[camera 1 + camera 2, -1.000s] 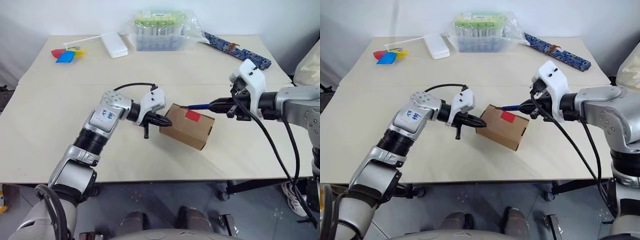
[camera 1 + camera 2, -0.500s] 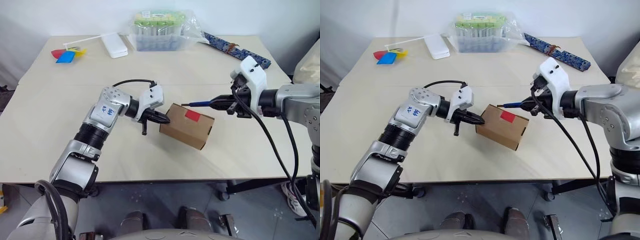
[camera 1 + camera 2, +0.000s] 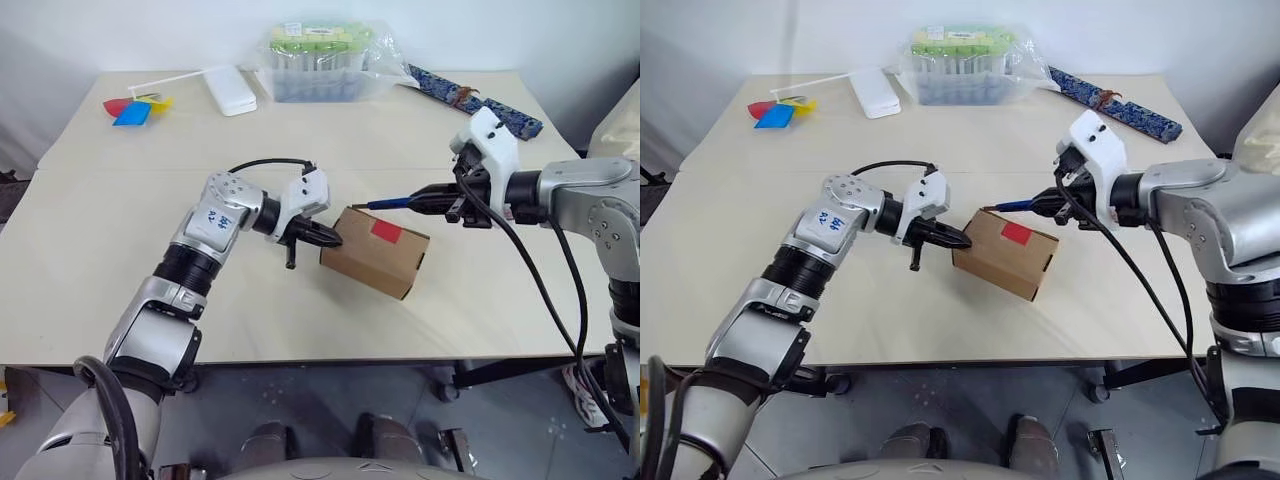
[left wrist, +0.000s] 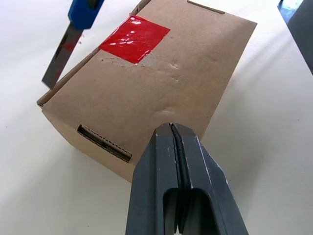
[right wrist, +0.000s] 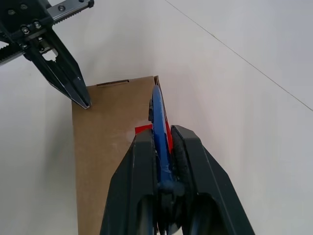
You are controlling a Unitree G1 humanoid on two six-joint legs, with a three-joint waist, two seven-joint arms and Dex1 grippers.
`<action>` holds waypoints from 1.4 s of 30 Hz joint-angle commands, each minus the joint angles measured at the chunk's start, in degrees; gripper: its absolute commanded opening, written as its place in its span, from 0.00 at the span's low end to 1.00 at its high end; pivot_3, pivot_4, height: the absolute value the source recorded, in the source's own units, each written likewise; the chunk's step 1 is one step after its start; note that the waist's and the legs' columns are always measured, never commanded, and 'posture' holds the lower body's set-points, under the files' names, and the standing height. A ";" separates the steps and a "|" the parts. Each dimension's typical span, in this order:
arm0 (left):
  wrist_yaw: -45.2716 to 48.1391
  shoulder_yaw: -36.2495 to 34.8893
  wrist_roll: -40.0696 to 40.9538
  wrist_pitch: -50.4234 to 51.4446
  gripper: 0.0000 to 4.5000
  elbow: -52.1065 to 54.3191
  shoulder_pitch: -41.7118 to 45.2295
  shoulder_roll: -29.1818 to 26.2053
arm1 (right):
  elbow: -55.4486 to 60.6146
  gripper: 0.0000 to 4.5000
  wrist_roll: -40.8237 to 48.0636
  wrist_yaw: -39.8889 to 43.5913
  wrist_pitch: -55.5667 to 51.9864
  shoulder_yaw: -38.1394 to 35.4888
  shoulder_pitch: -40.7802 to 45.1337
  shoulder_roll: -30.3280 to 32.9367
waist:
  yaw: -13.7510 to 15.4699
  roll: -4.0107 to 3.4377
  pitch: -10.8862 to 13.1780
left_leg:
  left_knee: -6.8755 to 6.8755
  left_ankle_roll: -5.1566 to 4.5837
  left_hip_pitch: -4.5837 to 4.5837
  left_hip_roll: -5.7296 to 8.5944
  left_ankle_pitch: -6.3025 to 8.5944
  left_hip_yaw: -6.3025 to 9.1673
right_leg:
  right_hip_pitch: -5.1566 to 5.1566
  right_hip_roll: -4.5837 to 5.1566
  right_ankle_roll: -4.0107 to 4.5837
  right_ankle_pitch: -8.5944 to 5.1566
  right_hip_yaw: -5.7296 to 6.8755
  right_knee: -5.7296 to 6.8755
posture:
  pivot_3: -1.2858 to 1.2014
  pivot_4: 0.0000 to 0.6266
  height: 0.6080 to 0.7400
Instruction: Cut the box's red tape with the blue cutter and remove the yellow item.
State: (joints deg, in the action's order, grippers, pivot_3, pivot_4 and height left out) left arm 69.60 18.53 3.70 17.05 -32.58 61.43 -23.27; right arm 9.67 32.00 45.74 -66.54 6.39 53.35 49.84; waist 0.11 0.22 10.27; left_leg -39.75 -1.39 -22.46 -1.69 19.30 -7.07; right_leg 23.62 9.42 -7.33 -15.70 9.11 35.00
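The brown box [image 3: 375, 255] lies on the table with the red tape [image 3: 386, 231] on its top face, across the flap seam. My left gripper [image 3: 333, 240] is shut and empty. Its tips are at the box's left end, and I cannot tell whether they touch it. My right gripper [image 3: 442, 201] is shut on the blue cutter [image 3: 396, 201]. The cutter's dark blade [image 4: 59, 54] reaches the box's far top edge, past the red tape [image 4: 134, 39], near the far left corner. The yellow item is hidden.
At the back of the table stand a plastic-wrapped green-topped container [image 3: 318, 60], a white case [image 3: 228, 88], a red-blue-yellow pinwheel [image 3: 135, 105] at far left and a long blue patterned strip [image 3: 472, 100] at far right. Bare tabletop surrounds the box.
Both arms have shifted their elbows slightly. The right gripper and the cutter have moved a little left; the left gripper and the box stay about where they were.
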 commanded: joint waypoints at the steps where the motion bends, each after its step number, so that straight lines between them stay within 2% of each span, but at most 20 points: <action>1: 0.33 0.72 -1.75 -0.36 0.00 -1.09 0.48 0.49 | -0.65 0.04 -1.95 1.47 2.53 0.53 1.90 0.56 | 0.00 0.00 0.00 | 0.00 0.00 -0.01 0.00 0.00 0.00 | 0.00 0.00 0.00 0.00 0.00 0.00 | 0.52 0.24 1.00; 17: 0.01 0.79 -2.47 -0.71 0.00 -2.04 0.83 1.34 | -5.05 0.04 -9.14 9.36 6.98 6.56 5.03 4.29 | -0.06 0.00 0.00 | -0.07 -0.02 -0.05 0.00 0.01 0.01 | 0.00 0.00 0.00 0.00 0.01 0.00 | 0.52 0.24 1.00; 31: -0.29 5.19 -7.23 7.22 0.00 1.63 1.15 1.72 | -8.60 0.04 -15.24 16.77 8.50 12.62 10.86 5.16 | 0.03 -0.01 0.00 | -0.24 -0.06 -0.11 0.00 0.04 0.02 | -0.01 0.01 0.00 0.00 0.00 0.04 | 0.52 0.24 1.00; 42: -0.44 7.03 -9.24 11.07 0.00 5.21 0.05 1.47 | -8.87 0.04 -20.18 22.08 9.86 16.62 12.19 6.81 | 0.16 -0.01 -0.01 | -0.26 -0.07 -0.10 0.00 0.04 0.07 | -0.05 0.02 0.00 0.00 0.01 0.05 | 0.52 0.24 1.00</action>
State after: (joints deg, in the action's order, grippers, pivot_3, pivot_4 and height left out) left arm 68.87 22.01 -2.75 26.53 -26.63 63.72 -21.93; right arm 0.10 13.28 66.88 -56.43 22.61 64.54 54.68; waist 0.27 0.21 10.27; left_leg -40.01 -1.46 -22.56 -1.69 19.34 -7.00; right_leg 23.57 9.44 -7.34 -15.71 9.12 35.05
